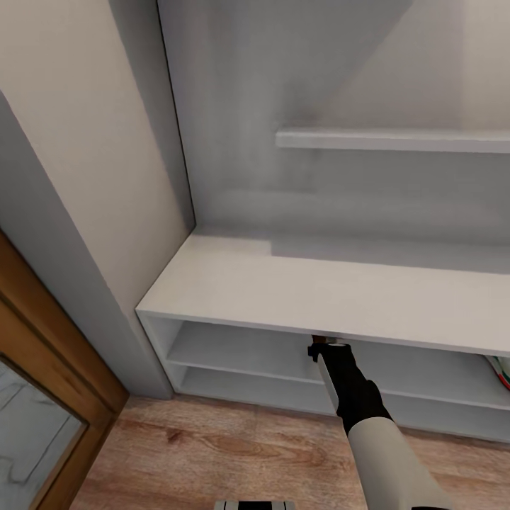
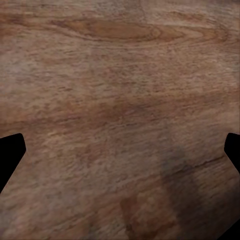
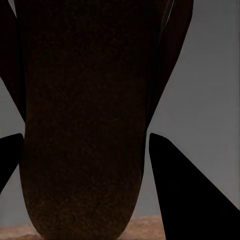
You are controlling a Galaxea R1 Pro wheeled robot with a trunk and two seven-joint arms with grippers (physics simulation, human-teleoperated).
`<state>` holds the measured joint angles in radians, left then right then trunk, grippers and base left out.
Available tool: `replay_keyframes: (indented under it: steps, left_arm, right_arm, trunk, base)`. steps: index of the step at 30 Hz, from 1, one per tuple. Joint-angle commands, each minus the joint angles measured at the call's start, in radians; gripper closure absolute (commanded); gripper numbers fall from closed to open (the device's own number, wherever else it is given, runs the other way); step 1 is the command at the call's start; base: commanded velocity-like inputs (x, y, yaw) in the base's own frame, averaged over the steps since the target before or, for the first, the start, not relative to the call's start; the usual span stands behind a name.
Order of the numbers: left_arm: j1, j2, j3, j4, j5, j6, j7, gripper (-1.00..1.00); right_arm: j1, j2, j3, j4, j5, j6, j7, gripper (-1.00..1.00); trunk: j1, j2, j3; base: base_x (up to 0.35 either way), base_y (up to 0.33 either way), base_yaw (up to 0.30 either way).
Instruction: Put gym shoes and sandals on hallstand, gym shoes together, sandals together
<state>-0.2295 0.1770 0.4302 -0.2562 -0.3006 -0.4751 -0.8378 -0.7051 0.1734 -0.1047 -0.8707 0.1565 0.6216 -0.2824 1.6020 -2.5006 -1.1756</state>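
Observation:
The white hallstand [image 1: 297, 290] stands against the wall, with two open shelf levels under its top. My right arm reaches into the upper level, where my right gripper [image 1: 320, 348] is mostly hidden under the top board. A sliver of brown sandal [image 1: 319, 340] shows there. In the right wrist view the dark brown sandal [image 3: 85, 100] sits between the black fingers [image 3: 185, 190], and the right gripper [image 3: 86, 135] is shut on it. Part of a white gym shoe [image 1: 500, 370] with green and red shows on a shelf at the far right. My left gripper [image 2: 125, 137] hangs open over the corridor floor [image 2: 120, 75].
A floating shelf [image 1: 397, 139] juts from the white back panel above the bench. A grey wall corner [image 1: 85, 283] and a wooden door frame [image 1: 64, 368] stand left of the rack. Wood plank floor [image 1: 212, 453] lies in front.

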Motion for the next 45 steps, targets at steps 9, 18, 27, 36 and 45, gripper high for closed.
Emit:
replay_keyframes:
  steps: [9, 18, 27, 36, 45]
  left_arm:
    - [-0.001, 0.0, 0.009, 0.0, -0.009, -0.003, -0.004, -1.0]
    - [-0.001, 0.0, 0.009, 0.0, -0.008, -0.003, -0.004, -1.0]
    - [-0.001, 0.0, 0.009, 0.001, -0.008, -0.004, -0.004, -1.0]
    - [-0.001, 0.001, 0.01, 0.002, -0.008, -0.004, -0.004, -1.0]
    - [-0.001, 0.001, 0.01, 0.002, -0.007, -0.003, -0.004, -1.0]
  right_arm:
    - [0.0, 0.001, -0.003, -0.002, 0.008, 0.006, 0.002, 1.0]
    - [0.0, 0.001, -0.003, -0.002, 0.008, 0.006, 0.002, -1.0]
    - [0.0, 0.001, -0.003, -0.002, 0.008, 0.006, 0.002, -1.0]
    - [0.0, 0.001, -0.003, -0.002, 0.008, 0.006, 0.002, -1.0]
    - [0.0, 0.001, -0.004, -0.001, 0.008, 0.006, 0.002, -1.0]
  trunk:
    - [0.0, 0.0, -0.001]
    - [0.0, 0.0, -0.001]
    - [0.0, 0.0, -0.001]
    - [0.0, 0.0, -0.001]
    - [0.0, 0.0, -0.001]
  base:
    - [0.005, 0.0, 0.0]
    - [0.0, 0.0, 0.0]
    - [-0.07, 0.0, 0.0]
    - [-0.299, 0.0, 0.0]
    - [-0.335, 0.0, 0.0]
